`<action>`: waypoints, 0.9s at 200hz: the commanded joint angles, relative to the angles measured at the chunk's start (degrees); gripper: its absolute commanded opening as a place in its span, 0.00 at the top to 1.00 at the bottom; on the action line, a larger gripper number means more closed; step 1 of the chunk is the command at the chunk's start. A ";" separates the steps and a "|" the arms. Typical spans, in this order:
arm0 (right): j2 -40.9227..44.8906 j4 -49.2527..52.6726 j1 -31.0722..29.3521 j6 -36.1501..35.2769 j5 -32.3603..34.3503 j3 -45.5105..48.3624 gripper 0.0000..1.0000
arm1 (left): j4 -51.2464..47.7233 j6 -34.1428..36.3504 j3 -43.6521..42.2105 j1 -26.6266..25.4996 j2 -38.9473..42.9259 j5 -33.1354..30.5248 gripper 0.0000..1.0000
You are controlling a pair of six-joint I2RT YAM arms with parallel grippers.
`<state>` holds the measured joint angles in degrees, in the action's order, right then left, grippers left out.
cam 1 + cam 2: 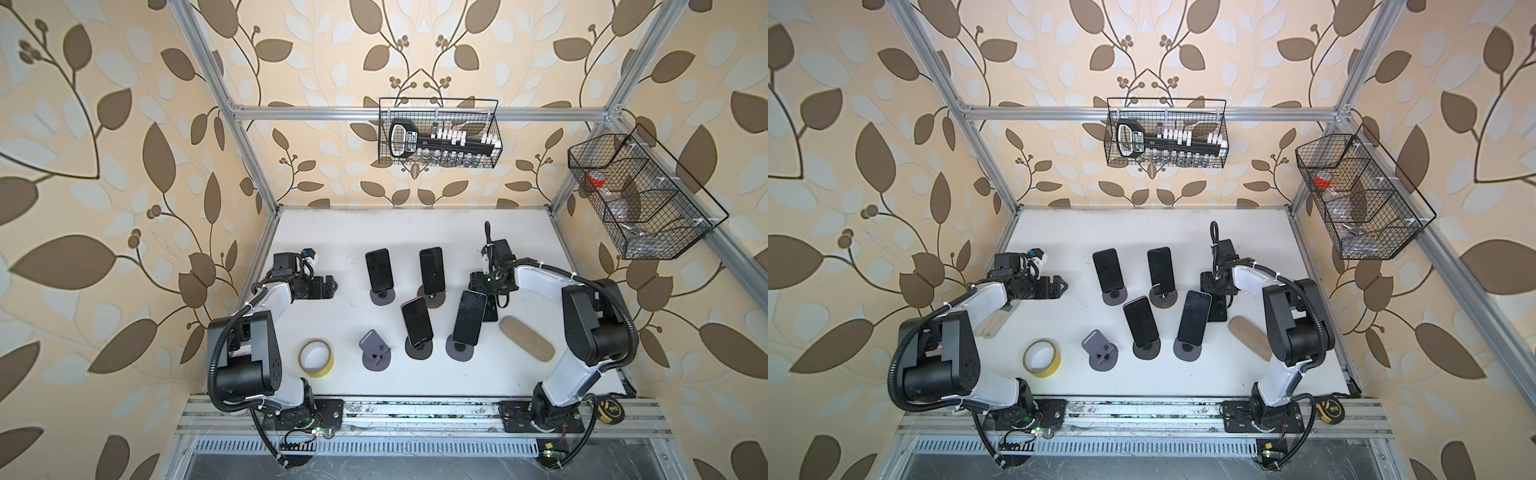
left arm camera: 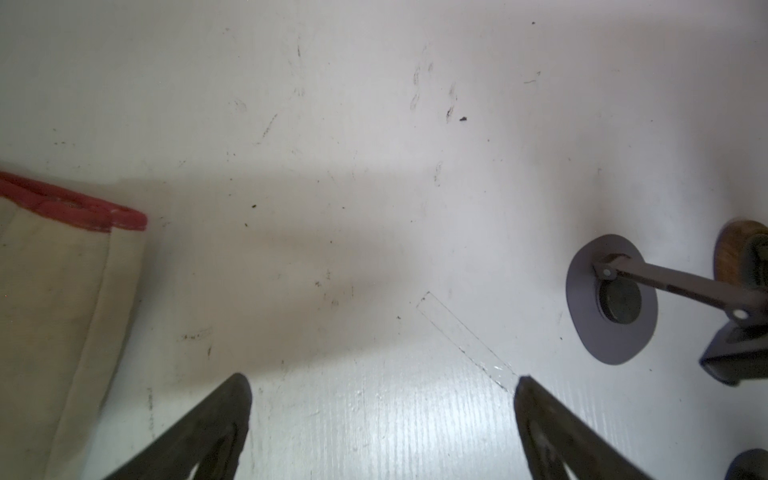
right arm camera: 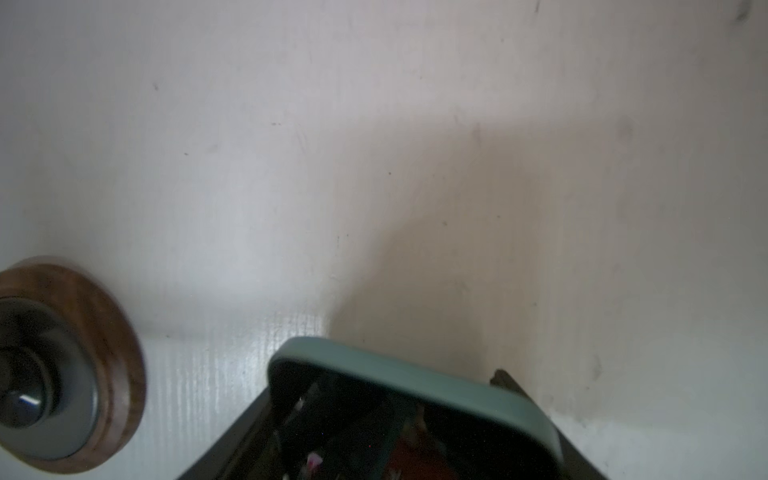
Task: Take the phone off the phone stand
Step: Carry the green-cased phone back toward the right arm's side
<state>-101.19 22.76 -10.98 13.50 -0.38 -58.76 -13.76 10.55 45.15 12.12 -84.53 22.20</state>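
Observation:
My right gripper (image 1: pixel 489 293) (image 3: pixel 384 388) is shut on a dark phone (image 1: pixel 491 311) (image 1: pixel 1218 308) (image 3: pixel 415 374) in a grey-green case. It holds the phone low over the white table (image 1: pixel 332 232), off any stand. Several other black phones lean on round-based stands in the middle; the nearest one (image 1: pixel 469 318) is just left of the held phone. An empty purple phone stand (image 1: pixel 376 351) (image 1: pixel 1100 350) sits at the front left. My left gripper (image 1: pixel 331 286) (image 1: pixel 1062 286) (image 2: pixel 382 382) hovers open at the left with nothing between its fingers.
A yellow tape roll (image 1: pixel 316 358) lies front left and a cork oval pad (image 1: pixel 527 338) front right. A wood-based stand (image 3: pixel 83 357) is close beside the held phone. Two wire baskets (image 1: pixel 438 133) (image 1: pixel 640 195) hang on the frame. A cream cloth (image 2: pixel 62 299) lies under the left arm.

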 commanded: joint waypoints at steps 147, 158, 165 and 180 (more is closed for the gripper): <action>-2.36 -0.07 0.03 -0.20 2.95 -0.11 0.27 | -1.13 0.65 1.88 0.79 -0.29 1.71 0.01; -2.49 0.05 0.05 -0.39 2.43 -0.18 0.27 | -1.16 0.70 1.79 0.72 -0.40 1.82 0.01; -2.49 0.04 0.03 -0.35 2.16 -0.06 0.27 | -1.19 0.71 1.87 0.71 -0.44 1.90 0.01; -2.35 0.09 0.04 -0.49 2.17 -0.03 0.26 | -1.39 0.62 2.06 0.75 -0.76 2.15 0.01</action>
<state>-101.75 21.17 -11.18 13.85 1.61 -58.83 -13.98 10.55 45.36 12.12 -85.03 22.41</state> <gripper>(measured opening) 0.731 0.989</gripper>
